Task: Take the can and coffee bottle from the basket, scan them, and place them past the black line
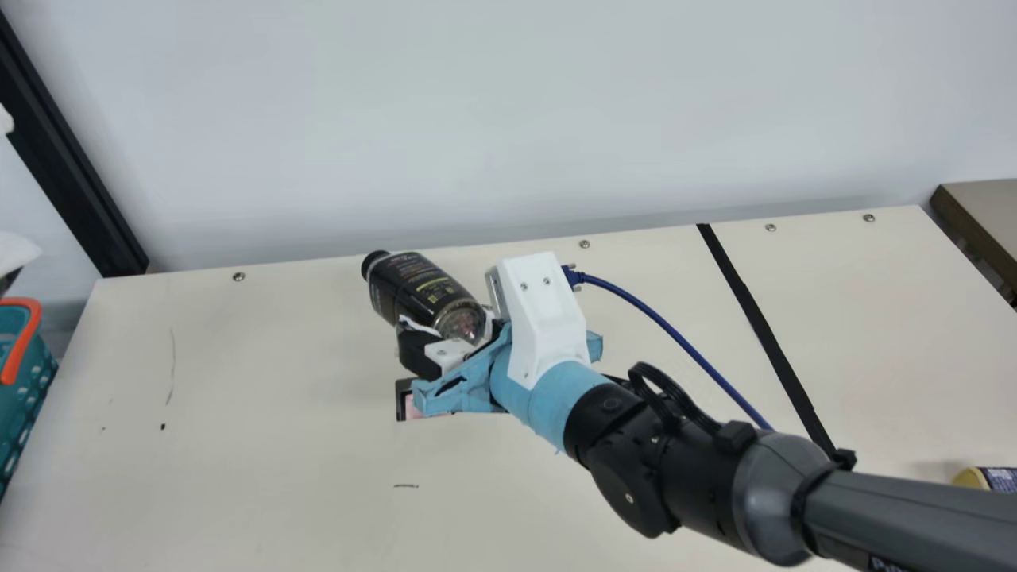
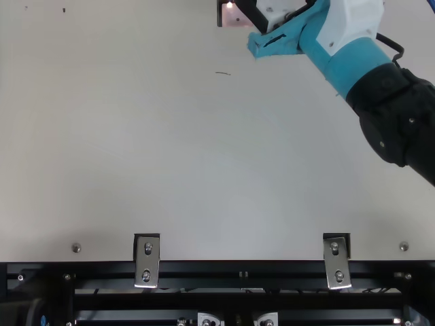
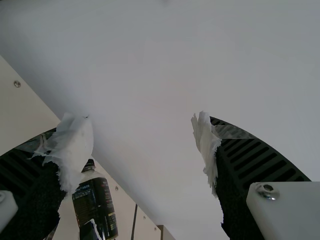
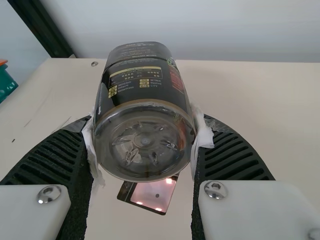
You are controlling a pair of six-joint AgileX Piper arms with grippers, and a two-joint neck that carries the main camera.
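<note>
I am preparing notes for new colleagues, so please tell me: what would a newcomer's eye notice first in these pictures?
Probably the dark coffee bottle, held tilted by the right claw near the pink-lit scanner. Next, the teal, orange-handled basket at the main view's left edge, and the black line running slantwise on its right side.

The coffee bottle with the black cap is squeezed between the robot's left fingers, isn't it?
Not the left ones: in the right wrist view, the right fingers have the coffee bottle squeezed between them. Its cap is black, just as you say.
</note>
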